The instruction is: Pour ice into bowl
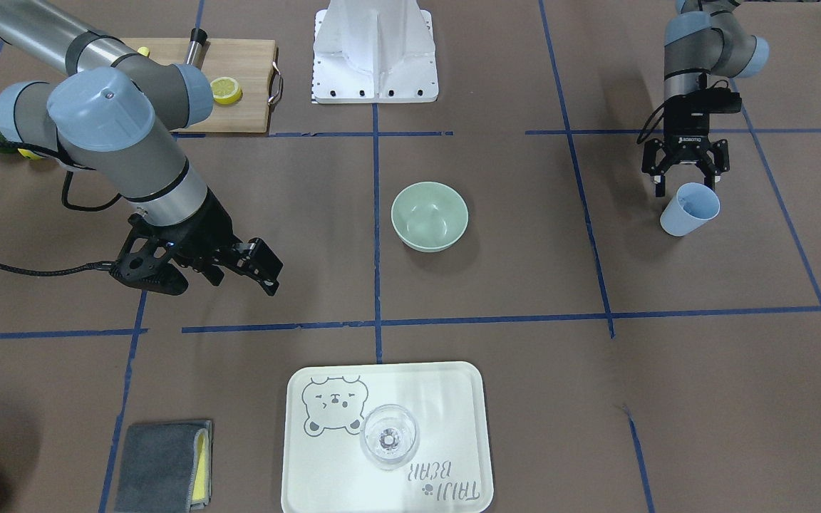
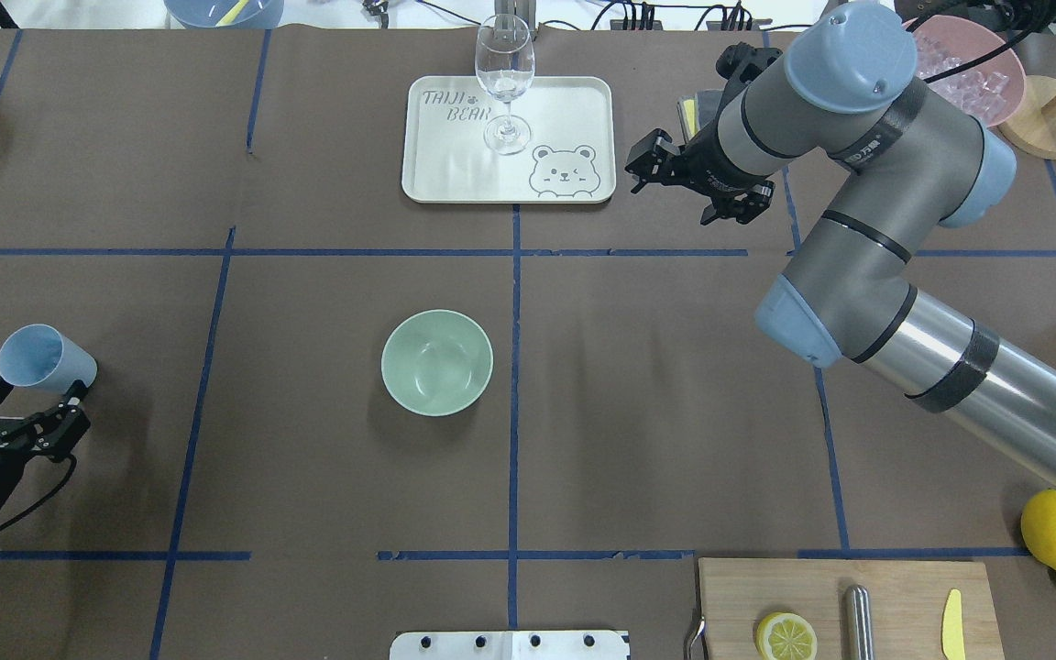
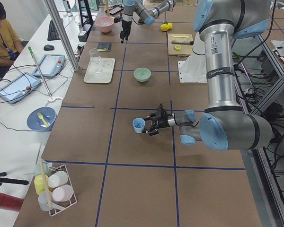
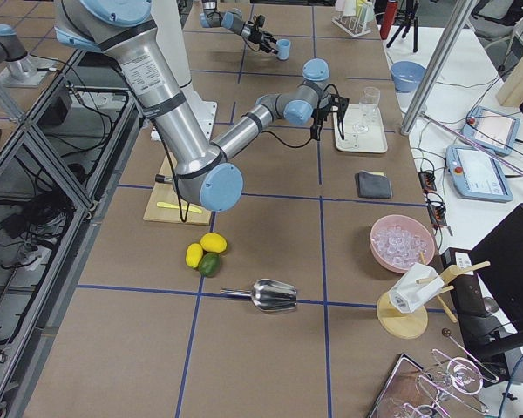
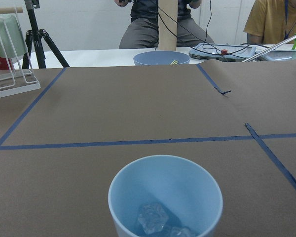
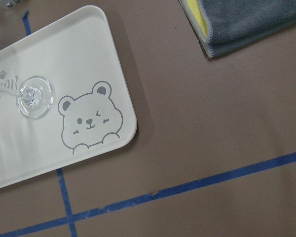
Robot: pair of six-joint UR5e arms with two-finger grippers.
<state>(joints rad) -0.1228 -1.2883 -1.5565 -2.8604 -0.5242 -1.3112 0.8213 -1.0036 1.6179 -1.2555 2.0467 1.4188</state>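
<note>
The pale sage-green bowl (image 1: pixel 430 216) stands empty at mid-table; it also shows in the overhead view (image 2: pixel 437 362). My left gripper (image 2: pixel 31 401) is open around a tilted light blue cup (image 2: pixel 47 357), far to the bowl's left. In the left wrist view the cup (image 5: pixel 165 195) holds a few clear ice cubes (image 5: pixel 153 219) at its bottom. My right gripper (image 2: pixel 672 194) is open and empty, hovering beside the tray, away from the bowl. More ice lies in a pink container (image 2: pixel 963 82).
A white bear tray (image 2: pixel 574 101) with a wine glass (image 2: pixel 504 78) sits beyond the bowl. A grey cloth (image 1: pixel 161 464) lies beside it. A cutting board (image 2: pixel 895 587) holds a lemon slice (image 2: pixel 786 635). Lemons (image 2: pixel 1055 530) lie at the right edge. A metal scoop (image 4: pixel 270 294) lies near them.
</note>
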